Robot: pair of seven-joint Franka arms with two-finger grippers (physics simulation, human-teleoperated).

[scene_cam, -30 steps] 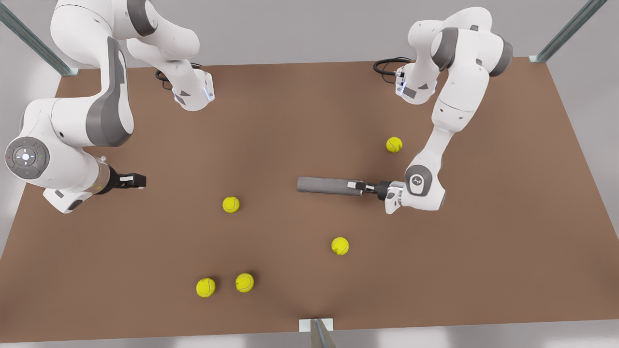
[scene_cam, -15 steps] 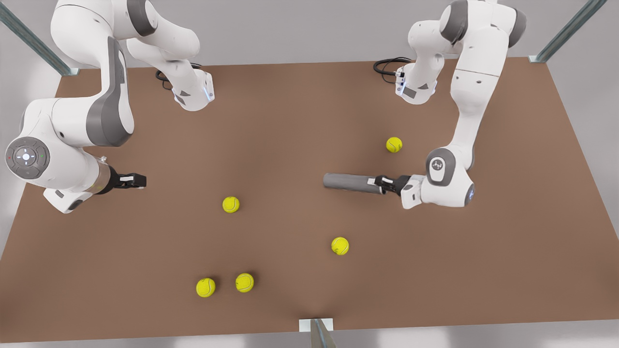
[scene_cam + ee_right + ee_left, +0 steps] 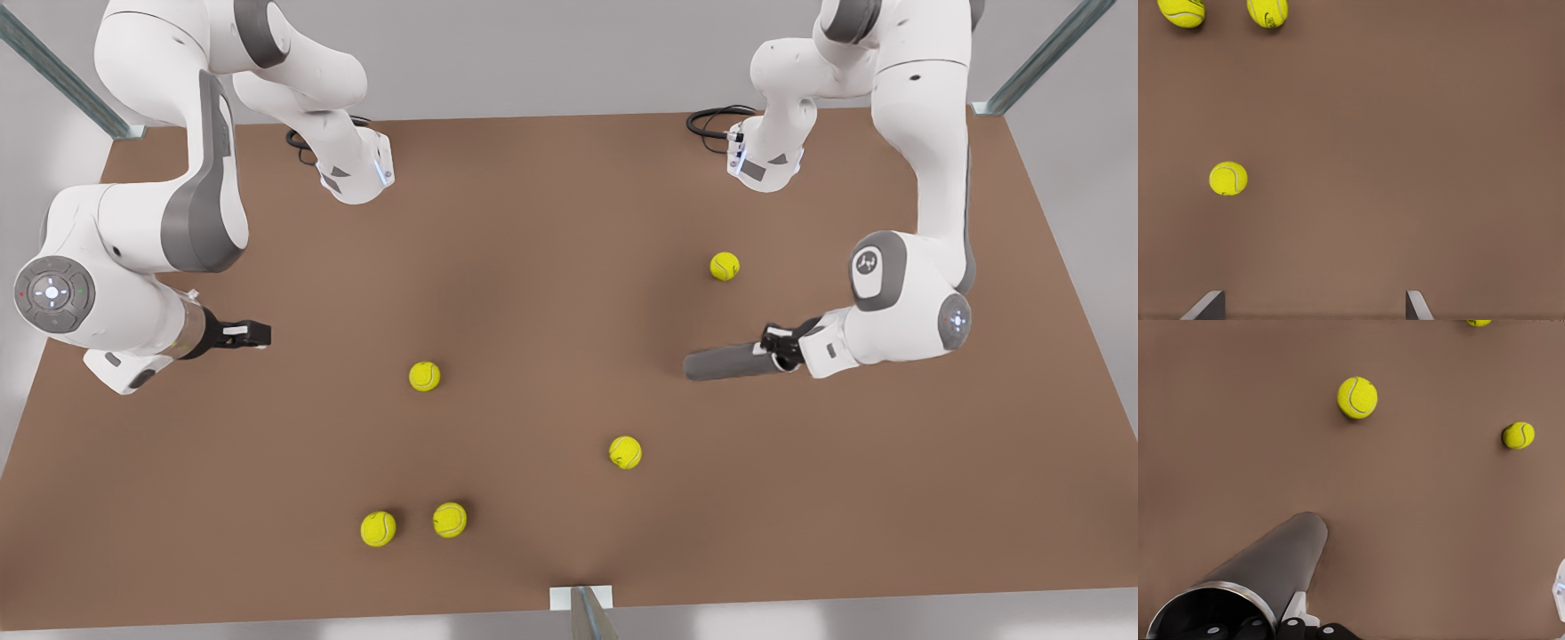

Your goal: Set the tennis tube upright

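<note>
Fingers of the left gripper [image 3: 777, 347] clamped on the rim of the tennis tube [image 3: 725, 364] at its open end; one finger inside the dark mouth, one outside, as seen in the left wrist view [image 3: 1238, 587]. Tube not upright: tilted, closed end pointing toward the table's middle, a little right of it in the front view. Whether the low end touches the brown table [image 3: 533, 231] cannot be told. Right gripper [image 3: 247, 334] waits on the opposite side, fingers [image 3: 1205, 307] spread apart, holding nothing. Five yellow tennis balls on the table: one [image 3: 725, 266] just behind the tube toward the far edge, one [image 3: 424, 375] mid-table, one [image 3: 625, 452] nearer the front edge, a pair [image 3: 413, 524] side by side close to the front edge.
</note>
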